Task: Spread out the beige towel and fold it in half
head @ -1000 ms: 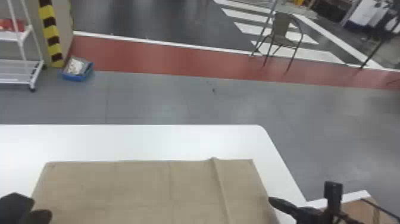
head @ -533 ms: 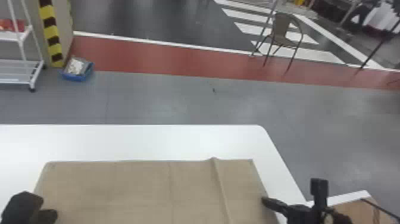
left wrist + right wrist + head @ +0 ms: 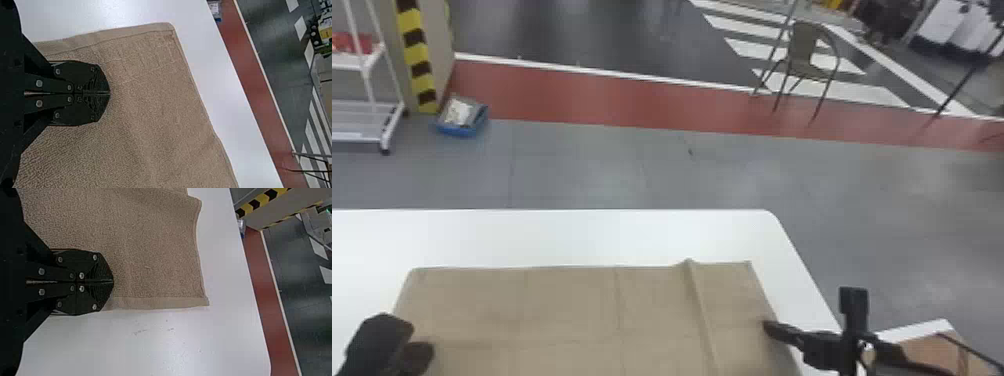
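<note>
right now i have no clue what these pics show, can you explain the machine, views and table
This is a two-armed robot at a white table. One picture looks forward and down from its head; the other two come from cameras on its wrists, turned sideways. A beige towel lies mostly flat on the table, with a raised crease near its right side. The left end effector is shut over the towel; the right end effector is shut at its right edge. I can't tell whether either pinches cloth.

Towel (image 3: 572, 310) on table (image 3: 557, 235).
</note>
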Controlling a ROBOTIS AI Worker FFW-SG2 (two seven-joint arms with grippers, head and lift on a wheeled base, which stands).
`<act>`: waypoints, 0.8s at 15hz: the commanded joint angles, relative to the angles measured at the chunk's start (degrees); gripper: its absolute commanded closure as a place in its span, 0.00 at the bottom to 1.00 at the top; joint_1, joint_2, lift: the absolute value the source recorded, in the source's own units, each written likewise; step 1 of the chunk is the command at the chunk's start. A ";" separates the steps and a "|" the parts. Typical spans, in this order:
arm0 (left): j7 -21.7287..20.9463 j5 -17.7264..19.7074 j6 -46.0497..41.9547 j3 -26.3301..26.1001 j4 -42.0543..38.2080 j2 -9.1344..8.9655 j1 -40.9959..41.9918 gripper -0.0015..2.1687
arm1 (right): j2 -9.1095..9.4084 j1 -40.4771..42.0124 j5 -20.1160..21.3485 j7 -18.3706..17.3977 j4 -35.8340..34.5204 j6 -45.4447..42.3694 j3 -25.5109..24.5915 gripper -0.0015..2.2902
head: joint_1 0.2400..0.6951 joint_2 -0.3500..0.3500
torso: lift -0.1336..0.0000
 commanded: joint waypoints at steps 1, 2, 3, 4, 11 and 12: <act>0.15 0.00 -0.12 0.08 0.12 -0.10 -0.56 0.67 | -0.01 -1.20 0.20 -0.14 0.53 -0.04 0.56 0.72 | 1.00 0.00 | 1.00; 0.23 0.00 -0.12 0.08 0.21 -0.19 -0.83 0.67 | -0.01 -1.81 0.37 -0.14 0.88 -0.04 0.65 0.72 | 1.00 0.00 | 1.00; 0.23 -0.09 0.06 0.08 0.30 -0.28 -1.09 0.67 | -0.01 -2.34 0.64 -0.32 1.15 -0.04 0.73 0.72 | 1.00 0.00 | 1.00; 0.23 -0.09 0.06 0.08 0.38 -0.37 -1.44 0.67 | -0.10 -2.95 0.90 -0.41 1.68 -0.04 0.82 0.72 | 1.00 0.00 | 1.00; 1.29 -0.53 -1.17 -0.27 4.43 -1.51 -4.17 0.67 | -0.27 -4.80 1.87 -0.67 2.82 0.49 0.29 0.72 | 1.00 0.02 | 1.00; 1.29 -0.35 -1.17 -0.18 3.81 -1.51 -3.82 0.67 | -0.36 -4.18 1.08 -0.23 2.47 0.31 -0.41 0.72 | 1.00 0.02 | 1.00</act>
